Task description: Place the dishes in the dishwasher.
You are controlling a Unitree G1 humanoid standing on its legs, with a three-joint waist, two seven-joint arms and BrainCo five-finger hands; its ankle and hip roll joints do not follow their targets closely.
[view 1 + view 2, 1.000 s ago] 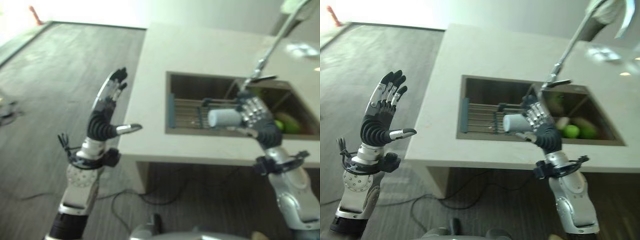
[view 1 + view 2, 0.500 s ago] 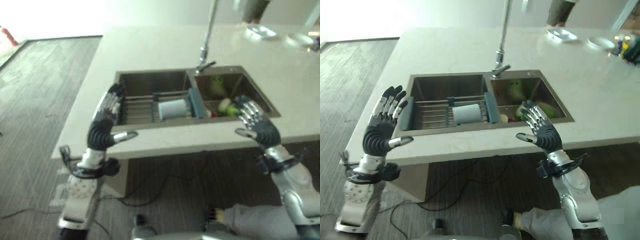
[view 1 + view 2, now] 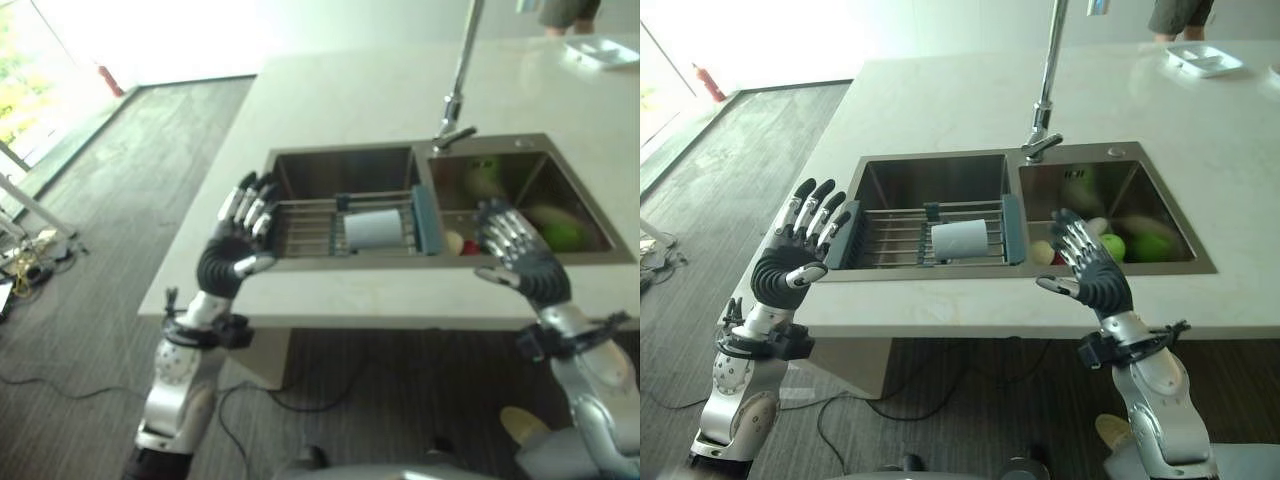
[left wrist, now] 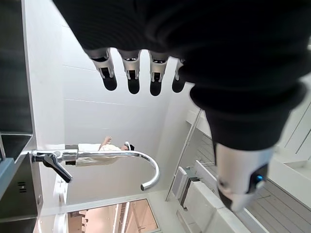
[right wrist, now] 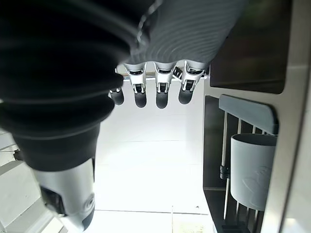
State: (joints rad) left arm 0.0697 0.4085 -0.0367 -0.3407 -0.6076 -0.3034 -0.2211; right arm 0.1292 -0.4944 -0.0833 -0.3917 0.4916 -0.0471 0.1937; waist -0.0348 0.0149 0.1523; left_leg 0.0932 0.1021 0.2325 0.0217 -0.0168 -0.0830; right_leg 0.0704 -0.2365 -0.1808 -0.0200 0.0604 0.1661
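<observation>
A white cup [image 3: 960, 239] lies on its side on the wire rack [image 3: 895, 232] across the left basin of the sink [image 3: 940, 174]; it also shows in the right wrist view as the cup [image 5: 252, 169]. My left hand [image 3: 792, 262] is raised, fingers straight and empty, in front of the counter's left edge. My right hand [image 3: 1092, 272] is raised too, open and empty, in front of the right basin. Green and pale fruit [image 3: 1138, 244] lies in the right basin.
A tall chrome tap [image 3: 1044, 100] stands behind the sink, seen too as the tap [image 4: 112, 158] in the left wrist view. A white dish [image 3: 1204, 59] sits on the pale counter [image 3: 940, 100] at the back right, with a person standing behind it. A red extinguisher [image 3: 706, 82] stands far left.
The camera has shifted, so the sink sits at a different place in view. Both hands stay raised and open; the cup still lies on the rack.
</observation>
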